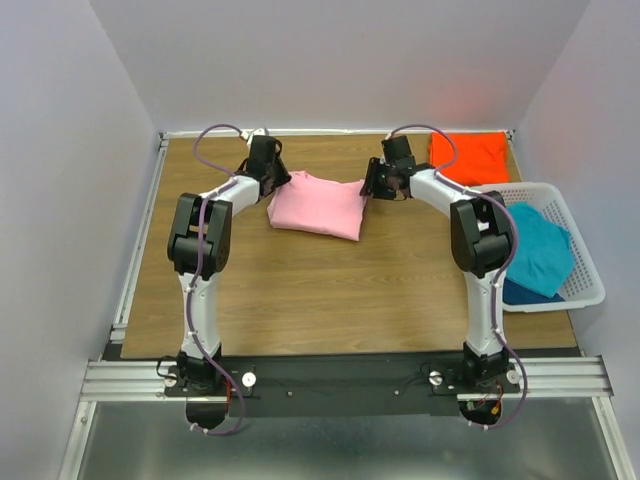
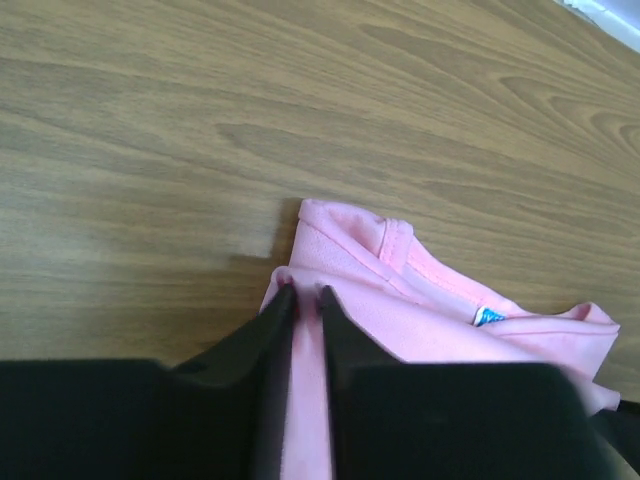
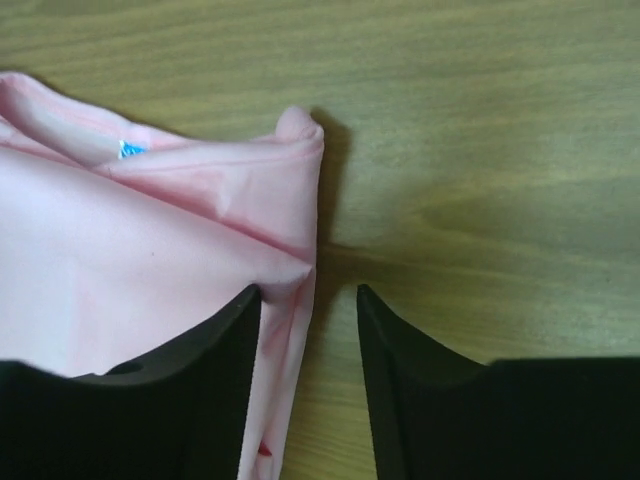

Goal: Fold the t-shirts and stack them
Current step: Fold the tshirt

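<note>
Pink t-shirt: light, limp, slumps easily (mid-frame) — pinch the doubled edges.
Left gripper: slit-wide over cloth; grip unclear.
Right gripper: released — jaws apart.

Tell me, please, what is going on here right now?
The robot is working on a folded pink shirt on the table. The right gripper stands open at its right edge; the left gripper, nearly closed, sits at its left edge with pink cloth between the jaws. An orange shirt lies folded at the far right corner, and a teal shirt sits in the white basket.
</note>
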{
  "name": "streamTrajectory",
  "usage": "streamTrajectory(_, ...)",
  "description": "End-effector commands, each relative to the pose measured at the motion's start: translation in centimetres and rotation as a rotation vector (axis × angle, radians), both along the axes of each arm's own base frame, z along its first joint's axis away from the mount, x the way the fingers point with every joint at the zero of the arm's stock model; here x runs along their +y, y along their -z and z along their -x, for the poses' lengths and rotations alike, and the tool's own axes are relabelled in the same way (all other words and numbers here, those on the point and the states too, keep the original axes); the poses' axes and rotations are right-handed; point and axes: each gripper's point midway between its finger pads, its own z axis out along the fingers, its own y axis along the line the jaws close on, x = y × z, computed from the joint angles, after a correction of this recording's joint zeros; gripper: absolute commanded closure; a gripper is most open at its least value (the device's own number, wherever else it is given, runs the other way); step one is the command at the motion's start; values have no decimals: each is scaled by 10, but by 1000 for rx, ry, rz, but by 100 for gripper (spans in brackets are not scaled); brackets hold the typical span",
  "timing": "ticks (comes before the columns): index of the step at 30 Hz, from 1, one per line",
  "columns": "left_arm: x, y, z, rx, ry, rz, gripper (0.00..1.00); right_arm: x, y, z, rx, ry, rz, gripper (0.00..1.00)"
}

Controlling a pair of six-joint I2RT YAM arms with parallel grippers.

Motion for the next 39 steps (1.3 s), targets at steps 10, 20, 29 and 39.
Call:
streamTrajectory(10, -4, -85, -2, -145, 18, 25, 25, 25, -84, -5, -149, -144, -125, 0)
streamTrajectory(20, -46, -43, 18, -85, 221, 123, 24, 75, -46, 19, -51, -287, -267, 0)
streamTrajectory(29, -42, 19, -6, 32, 194, 76, 25, 72, 12, -26, -78, -263, -144, 0)
streamTrajectory(39, -23, 51, 33, 140, 134, 47, 25, 61, 56, 17, 33, -335, -109, 0)
